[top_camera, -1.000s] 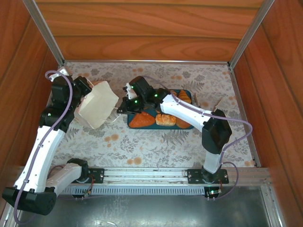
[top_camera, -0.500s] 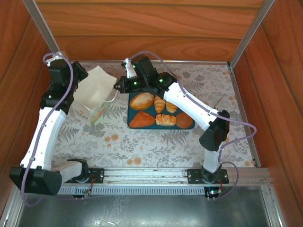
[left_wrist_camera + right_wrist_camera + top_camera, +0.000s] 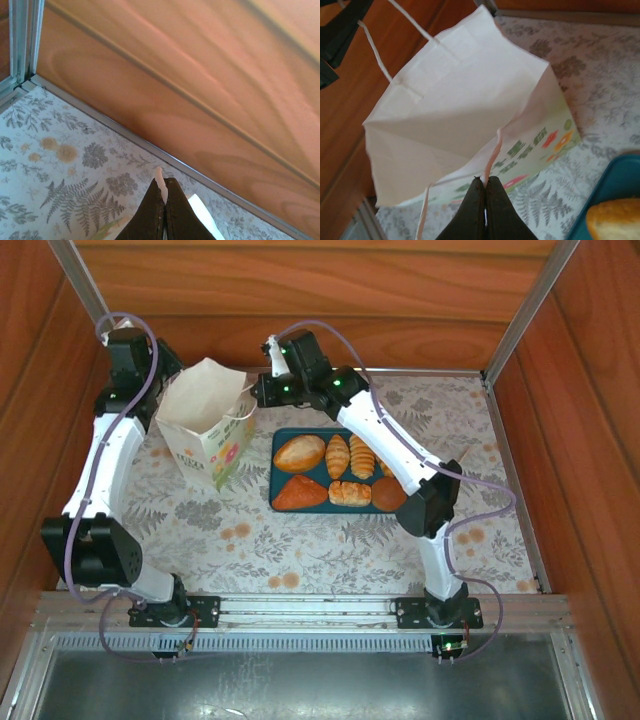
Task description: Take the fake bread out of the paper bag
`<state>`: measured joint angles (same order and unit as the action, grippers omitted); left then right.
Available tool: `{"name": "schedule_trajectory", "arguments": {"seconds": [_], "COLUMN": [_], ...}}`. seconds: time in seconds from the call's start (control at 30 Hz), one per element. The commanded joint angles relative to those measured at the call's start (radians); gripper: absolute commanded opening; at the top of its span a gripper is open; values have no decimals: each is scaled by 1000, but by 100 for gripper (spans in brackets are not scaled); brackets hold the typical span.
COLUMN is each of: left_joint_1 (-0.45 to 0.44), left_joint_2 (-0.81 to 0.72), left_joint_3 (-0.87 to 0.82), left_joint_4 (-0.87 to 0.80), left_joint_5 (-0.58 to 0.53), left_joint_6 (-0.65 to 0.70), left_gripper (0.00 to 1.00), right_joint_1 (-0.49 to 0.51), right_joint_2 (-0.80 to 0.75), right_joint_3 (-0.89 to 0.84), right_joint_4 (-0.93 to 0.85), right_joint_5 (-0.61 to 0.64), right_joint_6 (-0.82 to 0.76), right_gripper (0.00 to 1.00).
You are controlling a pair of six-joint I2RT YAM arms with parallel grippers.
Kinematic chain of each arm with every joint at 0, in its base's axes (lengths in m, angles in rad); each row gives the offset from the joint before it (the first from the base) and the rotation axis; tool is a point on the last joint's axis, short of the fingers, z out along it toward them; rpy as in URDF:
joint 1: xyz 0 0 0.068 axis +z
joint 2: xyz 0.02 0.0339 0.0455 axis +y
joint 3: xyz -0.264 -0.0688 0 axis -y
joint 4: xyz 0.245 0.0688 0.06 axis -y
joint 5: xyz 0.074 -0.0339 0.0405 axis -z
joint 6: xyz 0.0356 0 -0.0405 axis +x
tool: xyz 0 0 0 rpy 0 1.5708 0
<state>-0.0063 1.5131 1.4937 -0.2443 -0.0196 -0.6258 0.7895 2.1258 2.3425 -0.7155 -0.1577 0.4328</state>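
Since a sec ago, paper bag [image 3: 205, 425] is standing upright at back-left. I'm pinching its cord handles [image 3: 492, 155] w/ left gripper [image 3: 163, 184] & right gripper [image 3: 485, 181], both clamped. The fake bread [image 3: 340, 472] is lying on tray [image 3: 300, 432] beside it.

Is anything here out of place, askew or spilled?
Nothing is spilled. Nor is anything askew: the paper bag is upright, held by its cord handles between the left end effector and right end effector. The fake bread lies tidy on the tray.
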Motion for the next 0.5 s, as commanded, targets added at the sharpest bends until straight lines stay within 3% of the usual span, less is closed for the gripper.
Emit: {"name": "schedule_trajectory", "arguments": {"seconds": [0.0, 0.23, 0.33, 0.47], "left_joint_1": [10, 15, 15, 14], "left_joint_2": [56, 201, 248, 257], "left_joint_3": [72, 218, 278, 290], "left_joint_4": [49, 41, -4, -4], "left_joint_5": [41, 104, 122, 150], "left_joint_6": [0, -40, -49, -53], "left_gripper": [0, 0, 0, 30], "right_joint_1": [-19, -66, -84, -96], "right_joint_2": [31, 72, 80, 74], "right_joint_3": [85, 136, 136, 139], "right_joint_4": [-58, -63, -69, -97], "right_joint_5": [59, 89, 49, 27], "right_joint_6": [-53, -46, -43, -56], "right_gripper": [1, 2, 12, 38]}}
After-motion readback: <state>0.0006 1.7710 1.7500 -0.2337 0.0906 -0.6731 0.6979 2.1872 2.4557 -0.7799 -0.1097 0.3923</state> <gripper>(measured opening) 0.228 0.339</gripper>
